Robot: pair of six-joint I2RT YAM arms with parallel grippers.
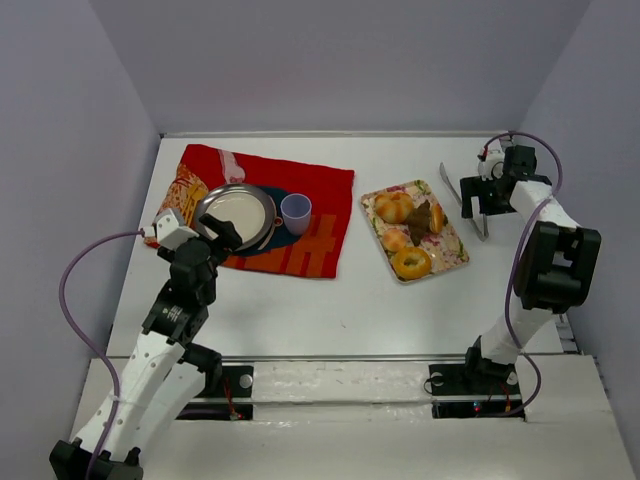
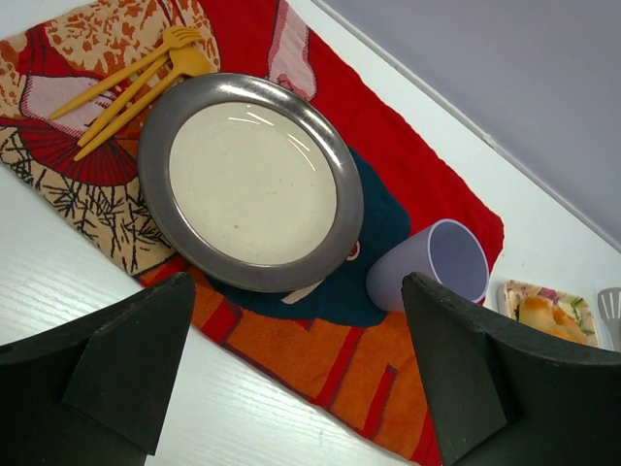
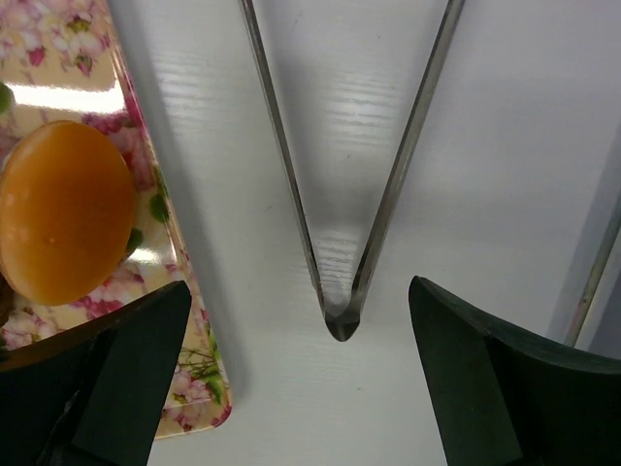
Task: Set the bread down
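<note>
The white table (image 1: 300, 310) carries a red patterned placemat (image 1: 320, 215) on the left and a floral tray (image 1: 452, 250) right of centre. All the bread is on that tray: golden rolls (image 1: 394, 206), a ring doughnut (image 1: 411, 262) and a dark pastry (image 1: 422, 217). None of it has reached the steel plate (image 2: 252, 184), which lies bare on the placemat.

Metal tongs (image 3: 383, 228) lie flat on the table just right of the tray. The right gripper (image 3: 299, 291) hangs over their hinged end with its jaws spread wide and nothing in them. The left gripper (image 2: 299, 282) is likewise spread and empty at the near edge of the plate, with a lilac cup (image 2: 432, 267) to its right and yellow forks (image 2: 136, 83) at the far left.

This looks like the reach for the tongs. The next move probably calls for lowering squarely over both tong arms and squeezing them without nudging the tray.

From the right wrist the tong tips run out of frame, and the gripper's height above the table cannot be judged. From above, the right gripper hides part of the tongs. Which bread is meant is not clear
</note>
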